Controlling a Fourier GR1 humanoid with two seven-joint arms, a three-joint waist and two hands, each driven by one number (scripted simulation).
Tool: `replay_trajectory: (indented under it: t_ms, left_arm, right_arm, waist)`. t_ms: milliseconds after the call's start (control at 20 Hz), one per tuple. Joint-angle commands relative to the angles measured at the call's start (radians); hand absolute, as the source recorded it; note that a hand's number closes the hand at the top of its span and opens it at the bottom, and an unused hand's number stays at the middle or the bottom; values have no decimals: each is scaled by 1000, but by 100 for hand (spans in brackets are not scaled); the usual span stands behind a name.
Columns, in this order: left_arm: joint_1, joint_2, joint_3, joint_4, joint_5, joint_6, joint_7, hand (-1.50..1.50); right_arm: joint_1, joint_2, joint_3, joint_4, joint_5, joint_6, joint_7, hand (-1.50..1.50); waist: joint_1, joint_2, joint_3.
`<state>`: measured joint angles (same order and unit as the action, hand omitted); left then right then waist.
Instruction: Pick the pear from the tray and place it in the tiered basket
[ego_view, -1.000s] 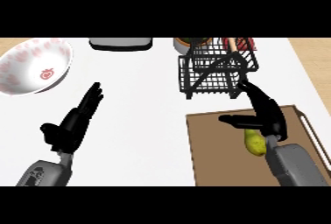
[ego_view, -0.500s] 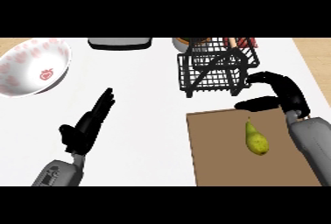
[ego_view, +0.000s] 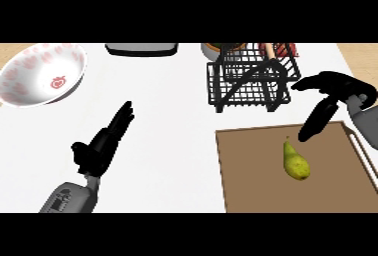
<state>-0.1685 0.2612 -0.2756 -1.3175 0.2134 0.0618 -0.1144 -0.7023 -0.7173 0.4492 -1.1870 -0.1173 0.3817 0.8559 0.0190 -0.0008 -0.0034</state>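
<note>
A yellow-green pear (ego_view: 295, 161) lies on the brown tray (ego_view: 251, 175) at the lower right, stem pointing away from me. My right hand (ego_view: 332, 97) hovers at the tray's far right corner, above and to the right of the pear, fingers relaxed and pointing down, holding nothing. The black wire tiered basket (ego_view: 251, 77) stands just beyond the tray. My left hand (ego_view: 103, 142) rests open over the white counter at the lower left, fingers straight.
A white bowl with a red pattern (ego_view: 40, 75) sits at the far left. A dark tray-like object (ego_view: 142, 48) lies at the back edge. Behind the basket stand a round container (ego_view: 221, 48) and some red items (ego_view: 284, 48).
My right hand has risen off the pear and moved up and to the right, away from the basket. The pear stays on the tray. The left hand has shifted slightly right.
</note>
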Motion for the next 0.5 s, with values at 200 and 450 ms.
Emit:
replay_trajectory:
  t_ms: [200, 450]
  left_arm:
    - [46, -3, 21, -21, -11, -4, -27, 0]
    - [34, -17, 24, -8, -27, -19, -6, 0]
  right_arm:
    - [-144, 47, 9, -15, -135, 244, 261, -150]
    - [-121, 74, 17, -19, -91, 181, 296, -150]
  waist:
    - [-9, -1, 2]
    - [-14, 0, 3]
